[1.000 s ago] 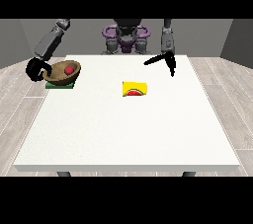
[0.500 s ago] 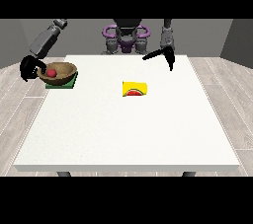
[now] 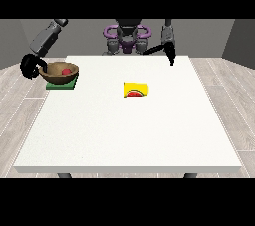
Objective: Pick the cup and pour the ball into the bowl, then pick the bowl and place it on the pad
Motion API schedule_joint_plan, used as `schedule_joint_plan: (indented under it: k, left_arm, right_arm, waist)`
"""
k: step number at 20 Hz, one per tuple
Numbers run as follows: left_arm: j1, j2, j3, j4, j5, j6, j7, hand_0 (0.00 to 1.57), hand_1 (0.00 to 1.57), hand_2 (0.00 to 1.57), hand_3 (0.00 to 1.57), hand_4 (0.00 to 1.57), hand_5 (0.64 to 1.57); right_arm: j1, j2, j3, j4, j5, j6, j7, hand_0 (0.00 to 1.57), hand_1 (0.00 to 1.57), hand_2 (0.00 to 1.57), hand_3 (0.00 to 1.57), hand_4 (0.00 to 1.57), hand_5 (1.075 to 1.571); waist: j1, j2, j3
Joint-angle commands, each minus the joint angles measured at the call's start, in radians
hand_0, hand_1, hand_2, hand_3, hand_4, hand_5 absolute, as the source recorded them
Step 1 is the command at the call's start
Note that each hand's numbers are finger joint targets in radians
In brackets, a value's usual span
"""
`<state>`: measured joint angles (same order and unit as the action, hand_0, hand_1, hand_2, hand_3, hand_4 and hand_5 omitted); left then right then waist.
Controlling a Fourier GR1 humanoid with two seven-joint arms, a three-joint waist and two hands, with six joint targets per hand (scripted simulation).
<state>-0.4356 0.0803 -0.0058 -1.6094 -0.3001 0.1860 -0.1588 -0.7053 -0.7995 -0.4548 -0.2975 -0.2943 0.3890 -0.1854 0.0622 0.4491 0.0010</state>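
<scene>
The white table [image 3: 129,135] has a matte, faintly speckled top and fills most of the front view; its near half is bare.

Just above the table's centre lies the cup [image 3: 136,89], yellow and tipped on its side. Its long axis runs across the view, from 9 o'clock to 3 o'clock. A red half-round patch with a green edge shows low on its side; which end is the mouth cannot be told.

From the cup, at about 10 o'clock and near the table's left edge, lies the pad [image 3: 62,84], a flat dark green square. The bowl [image 3: 59,72] sits on it, round, brown and wood-like, tilted a little so that its inside faces the camera. The ball [image 3: 65,71], small and red, rests inside the bowl.

At the bowl's 9 o'clock side the hand at the view's left [image 3: 31,66] hangs from a bent grey arm, its black fingers curled in a hook beside the bowl's rim; whether they touch or clasp the rim cannot be told.

Farther back, at 1 o'clock from the cup, the hand at the view's right [image 3: 170,52] hovers over the table's far edge, its fingers spread, one pointing left and another down, holding nothing.
</scene>
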Motion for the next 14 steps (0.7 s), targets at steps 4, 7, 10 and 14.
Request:
schedule_joint_plan:
  k: [4,7,10,14]
  left_arm:
    - [0.02,-0.012,-0.008,0.023,-0.005,-0.001,0.004,0.0,0.0,0.0,0.0,0.0,1.565]
    - [-0.028,-0.013,-0.014,-0.053,-0.017,0.009,0.058,0.0,0.0,0.0,0.0,0.0,1.565]
    - [-0.004,0.015,0.022,-0.057,0.018,-0.011,0.005,0.0,0.0,0.0,0.0,0.0,1.565]
    - [0.006,0.042,0.01,-0.126,0.024,-0.052,0.035,0.0,0.0,0.0,0.0,0.0,1.565]
  right_arm:
    - [0.056,0.03,0.078,-0.024,0.084,-0.062,-0.032,1.57,1.57,1.57,1.21,0.67,1.558]
    - [0.006,-0.085,0.049,0.013,0.081,-0.122,0.044,1.57,1.57,1.49,1.15,0.0,1.554]
    - [0.019,-0.118,0.053,0.002,0.091,-0.103,0.017,0.36,0.36,0.51,0.62,0.0,1.506]
    - [-0.019,-0.134,0.041,0.019,0.09,-0.132,0.029,0.0,0.0,0.41,0.24,0.0,1.487]
  waist:
    - [-0.01,-0.048,-0.0005]
    - [0.003,0.012,0.0003]
    - [-0.002,0.038,0.0]
    - [0.015,0.074,0.0008]
